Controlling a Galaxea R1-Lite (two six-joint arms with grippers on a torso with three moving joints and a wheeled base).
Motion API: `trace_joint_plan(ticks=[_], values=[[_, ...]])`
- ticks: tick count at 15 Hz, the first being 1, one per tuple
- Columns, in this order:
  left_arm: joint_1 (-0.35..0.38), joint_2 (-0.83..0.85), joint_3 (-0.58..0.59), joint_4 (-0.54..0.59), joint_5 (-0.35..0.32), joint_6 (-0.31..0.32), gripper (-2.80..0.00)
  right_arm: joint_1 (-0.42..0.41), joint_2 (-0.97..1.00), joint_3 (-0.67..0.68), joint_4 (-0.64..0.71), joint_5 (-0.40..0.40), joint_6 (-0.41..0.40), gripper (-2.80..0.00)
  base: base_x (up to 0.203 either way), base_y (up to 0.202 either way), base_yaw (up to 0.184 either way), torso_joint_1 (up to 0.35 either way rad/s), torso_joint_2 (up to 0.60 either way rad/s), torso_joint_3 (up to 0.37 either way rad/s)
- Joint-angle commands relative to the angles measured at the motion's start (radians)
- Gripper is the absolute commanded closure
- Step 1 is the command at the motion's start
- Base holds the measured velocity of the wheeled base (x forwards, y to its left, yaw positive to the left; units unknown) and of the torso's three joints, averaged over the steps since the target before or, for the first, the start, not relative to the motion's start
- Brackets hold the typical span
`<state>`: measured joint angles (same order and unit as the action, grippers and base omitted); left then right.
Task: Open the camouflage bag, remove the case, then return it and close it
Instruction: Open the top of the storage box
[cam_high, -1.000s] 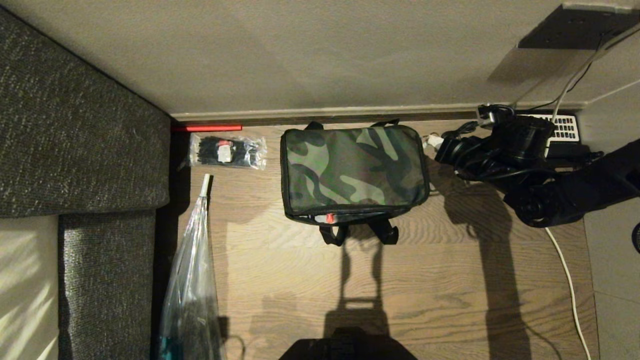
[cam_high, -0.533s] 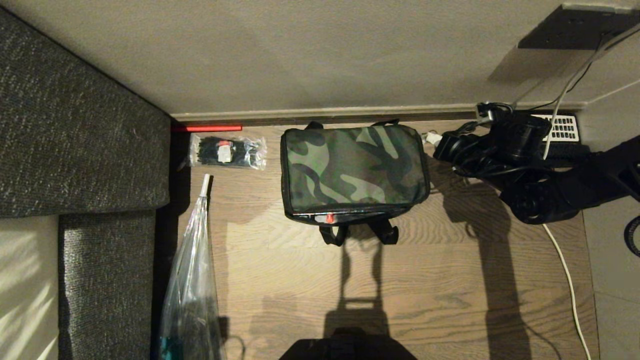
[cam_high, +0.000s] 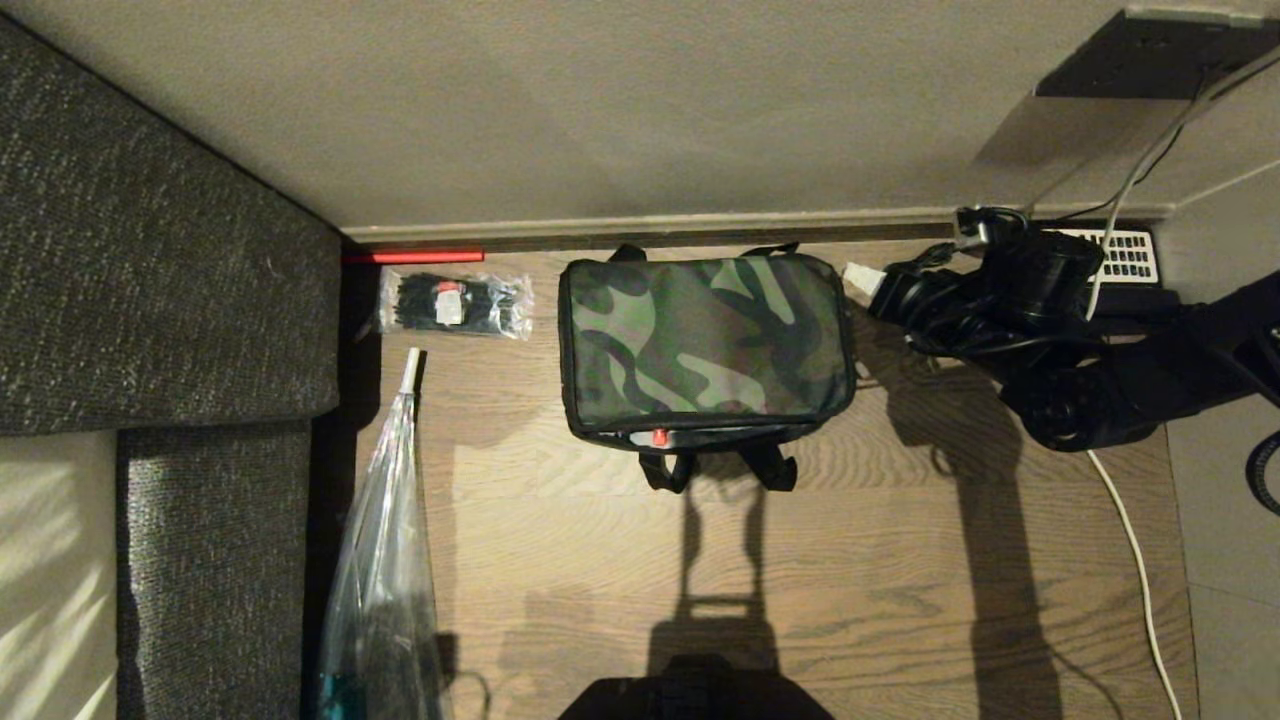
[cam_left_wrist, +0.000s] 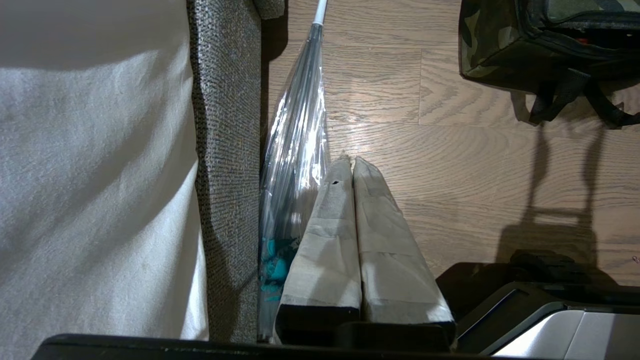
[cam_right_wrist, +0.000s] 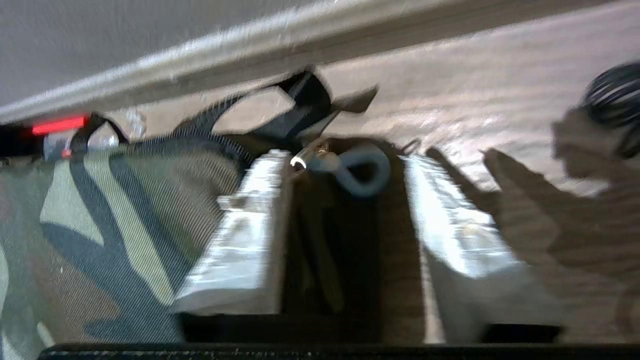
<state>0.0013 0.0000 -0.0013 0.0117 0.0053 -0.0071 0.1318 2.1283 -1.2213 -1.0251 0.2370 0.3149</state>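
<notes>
The camouflage bag (cam_high: 705, 340) lies on the wooden floor by the wall with its green lid down. A small red spot (cam_high: 659, 437) shows in the narrow gap under the lid's front edge, and the case itself is hidden. My right gripper (cam_high: 862, 278) is at the bag's far right corner. In the right wrist view it (cam_right_wrist: 345, 162) stands open, with a grey looped zipper pull (cam_right_wrist: 364, 172) lying loose between the fingertips, held by neither. Black straps (cam_right_wrist: 300, 107) lie beyond it. My left gripper (cam_left_wrist: 348, 160) is parked high on the left, shut and empty.
A grey sofa (cam_high: 150, 300) fills the left side, with a clear-wrapped umbrella (cam_high: 385, 560) lying along it. A packet of black cable ties (cam_high: 455, 303) lies left of the bag. A telephone (cam_high: 1130, 260) and a white cable (cam_high: 1135, 560) are on the right.
My right gripper has opened at the bag's far right corner, letting go of the zipper pull. The arm has barely moved and the bag has settled slightly.
</notes>
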Motion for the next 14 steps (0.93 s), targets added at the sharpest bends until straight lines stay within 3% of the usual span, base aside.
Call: trace_joint_plan(ticks=[1, 4, 9, 14], values=[[0.0, -0.002, 0.0, -0.001, 0.001, -0.001, 0.0, -0.018, -0.011, 0.029, -0.023, 0.002, 0.003, -2.8, 0.0, 0.0, 0.0, 0.0, 0.0, 0.0], [0.0, -0.002, 0.0, -0.001, 0.001, -0.001, 0.0, -0.022, -0.067, 0.137, 0.002, 0.005, 0.035, -2.8, 0.0, 0.0, 0.0, 0.0, 0.0, 0.0], [0.0, -0.002, 0.0, 0.001, 0.001, 0.0, 0.0, 0.04, -0.185, 0.196, 0.194, 0.01, 0.281, -2.8, 0.0, 0.0, 0.0, 0.0, 0.0, 0.0], [0.0, -0.002, 0.0, 0.0, 0.001, -0.001, 0.0, 0.141, -0.206, 0.267, 0.223, 0.007, 0.331, -2.8, 0.0, 0.0, 0.0, 0.0, 0.0, 0.0]])
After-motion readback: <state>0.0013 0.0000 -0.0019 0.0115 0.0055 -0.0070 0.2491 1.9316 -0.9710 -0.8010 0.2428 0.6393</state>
